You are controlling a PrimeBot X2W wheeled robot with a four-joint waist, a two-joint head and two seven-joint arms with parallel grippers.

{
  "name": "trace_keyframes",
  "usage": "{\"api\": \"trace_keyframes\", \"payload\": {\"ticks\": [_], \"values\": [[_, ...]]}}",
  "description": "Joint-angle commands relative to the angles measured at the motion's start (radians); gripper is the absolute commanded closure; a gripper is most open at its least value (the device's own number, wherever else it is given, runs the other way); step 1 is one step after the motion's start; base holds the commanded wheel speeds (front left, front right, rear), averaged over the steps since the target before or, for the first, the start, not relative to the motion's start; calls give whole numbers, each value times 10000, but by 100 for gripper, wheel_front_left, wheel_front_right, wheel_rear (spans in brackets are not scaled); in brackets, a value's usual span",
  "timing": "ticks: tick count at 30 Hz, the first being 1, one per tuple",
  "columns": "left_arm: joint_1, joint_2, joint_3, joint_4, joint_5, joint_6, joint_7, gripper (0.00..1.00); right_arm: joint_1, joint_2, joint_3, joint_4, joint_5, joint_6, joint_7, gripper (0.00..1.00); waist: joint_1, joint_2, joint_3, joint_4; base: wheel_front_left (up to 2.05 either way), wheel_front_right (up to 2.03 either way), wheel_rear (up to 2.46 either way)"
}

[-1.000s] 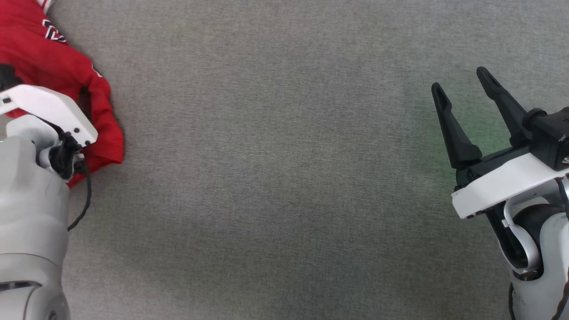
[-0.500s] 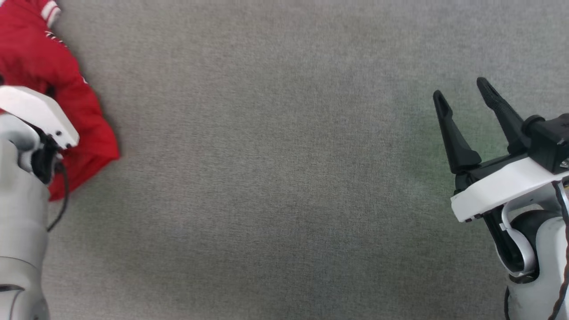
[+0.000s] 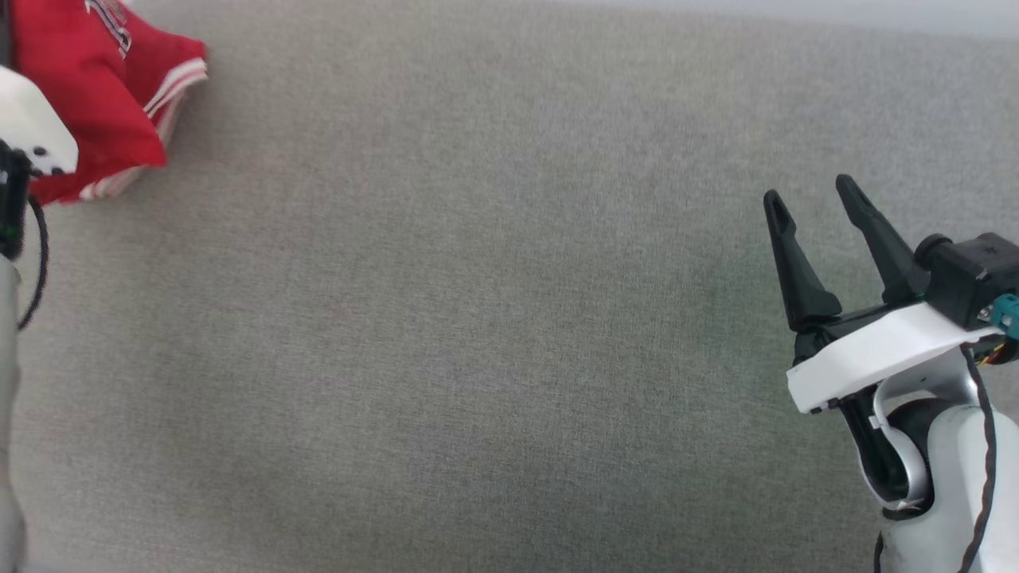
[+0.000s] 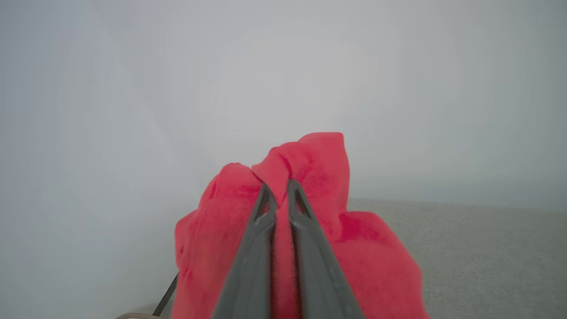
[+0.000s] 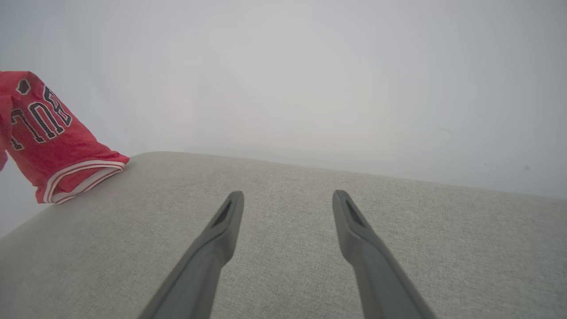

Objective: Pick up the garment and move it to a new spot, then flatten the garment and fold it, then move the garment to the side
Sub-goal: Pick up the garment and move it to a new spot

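The garment [image 3: 95,87] is a red jersey with white stripe trim and black white-outlined lettering, bunched at the head view's top left. The right wrist view shows the garment [image 5: 48,137] lifted, its striped hem touching the grey surface's far left edge. In the left wrist view my left gripper [image 4: 277,188] is shut on a fold of the garment [image 4: 310,168], red cloth pinched between its tips and hanging around the fingers. My right gripper [image 3: 808,199] stands open at the head view's lower right, far from the garment; its fingers [image 5: 221,221] hover over bare fabric with nothing between them.
A grey woven fabric surface [image 3: 478,318] spreads across the head view. Its far edge [image 5: 310,170] runs below a plain pale wall. My left arm's white wrist housing [image 3: 32,127] sits at the left edge, with a black cable below it.
My left gripper has closed on the garment and lifted it up and away, so the striped hem now shows. The head camera has shifted. My right gripper stays open.
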Motion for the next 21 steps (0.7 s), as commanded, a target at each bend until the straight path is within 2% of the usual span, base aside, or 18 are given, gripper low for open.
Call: {"api": "trace_keyframes", "payload": {"ticks": [1,7,14,21], "values": [[-9,161,-112,-270,-43,-14,59,100,82,47,-9,72,23,1,-90,0,0,0,-246,85,0,0,0],[377,722,-539,-1960,-339,-17,625,100,226,235,-114,252,150,1,-305,0,0,0,-702,95,0,0,0],[1077,1311,-607,-4615,-623,21,1781,100,309,367,-308,330,254,1,-535,0,0,0,-1060,-112,0,0,0],[2055,1834,-527,-7687,-802,394,3238,100,440,482,-590,390,410,1,-749,0,0,0,-1308,-703,0,0,0]]}}
